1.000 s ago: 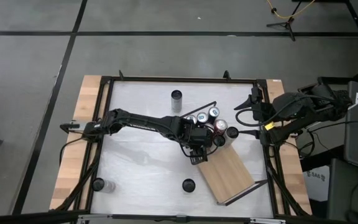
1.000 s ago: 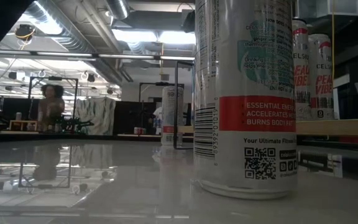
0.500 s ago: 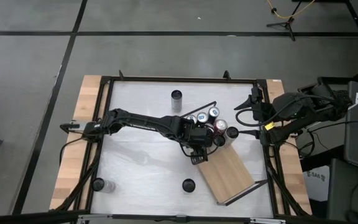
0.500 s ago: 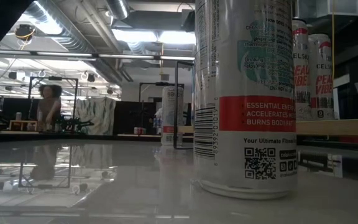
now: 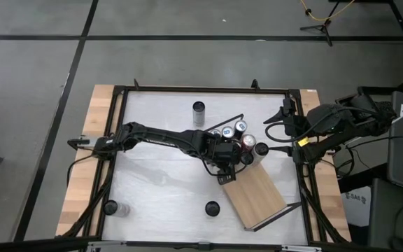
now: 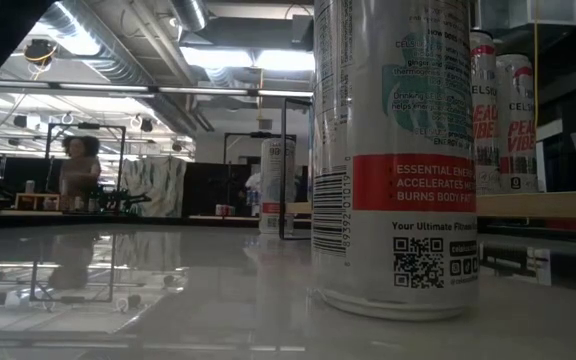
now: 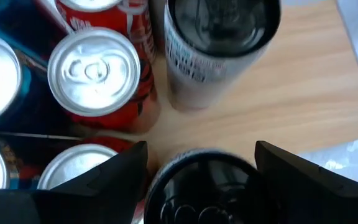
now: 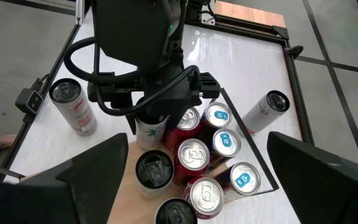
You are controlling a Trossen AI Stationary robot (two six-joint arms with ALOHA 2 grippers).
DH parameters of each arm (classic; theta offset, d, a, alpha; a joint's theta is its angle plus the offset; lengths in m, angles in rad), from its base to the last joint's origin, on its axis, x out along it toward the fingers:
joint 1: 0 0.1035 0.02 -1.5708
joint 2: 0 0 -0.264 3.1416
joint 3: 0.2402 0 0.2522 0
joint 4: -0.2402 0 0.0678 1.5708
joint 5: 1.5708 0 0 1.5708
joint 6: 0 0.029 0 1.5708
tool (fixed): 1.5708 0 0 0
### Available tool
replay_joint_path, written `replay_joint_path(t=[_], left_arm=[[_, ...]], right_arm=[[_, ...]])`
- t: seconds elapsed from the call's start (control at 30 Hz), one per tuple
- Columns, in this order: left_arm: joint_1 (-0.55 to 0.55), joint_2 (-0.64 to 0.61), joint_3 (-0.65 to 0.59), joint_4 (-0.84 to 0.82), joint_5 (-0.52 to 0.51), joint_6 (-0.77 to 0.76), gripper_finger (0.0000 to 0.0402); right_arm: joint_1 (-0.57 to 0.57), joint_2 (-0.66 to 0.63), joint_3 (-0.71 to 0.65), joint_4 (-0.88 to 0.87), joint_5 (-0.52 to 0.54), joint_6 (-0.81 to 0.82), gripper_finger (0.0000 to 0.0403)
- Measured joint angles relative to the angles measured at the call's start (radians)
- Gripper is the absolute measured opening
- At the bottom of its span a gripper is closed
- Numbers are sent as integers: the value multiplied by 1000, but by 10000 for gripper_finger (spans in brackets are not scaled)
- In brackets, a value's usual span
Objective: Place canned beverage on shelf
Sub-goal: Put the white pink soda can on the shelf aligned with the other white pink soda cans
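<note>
The left gripper (image 7: 199,163), fingers spread, hangs mid-frame straight above an upright can (image 7: 204,190) standing on the shelf (image 7: 291,99).

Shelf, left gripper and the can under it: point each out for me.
shelf (image 5: 257,196), high view, bare wood.
left gripper (image 7: 201,163), left wrist view, midway between its fingertips.
black-topped can (image 7: 207,186), left wrist view, its lid.

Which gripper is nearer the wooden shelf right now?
Left. The left gripper is right over the shelf, at the cans clustered on its end. The right gripper waits off by the table's right edge.
</note>
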Motion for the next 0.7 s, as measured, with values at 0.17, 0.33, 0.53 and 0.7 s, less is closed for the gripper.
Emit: replay_joint_path(t=[0.17, 0.33, 0.53, 0.7], left_arm=[[0, 0, 0, 29, -1, 0, 288], [0, 0, 0, 49, -25, 0, 288], [-1, 0, 0, 93, -25, 1, 288], [0, 0, 1, 114, -25, 2, 288]], right_arm=[[0, 0, 0, 0, 0, 0, 374], [0, 0, 0, 0, 0, 0, 374], [0, 0, 0, 0, 0, 0, 374], [0, 0, 0, 0, 0, 0, 374]])
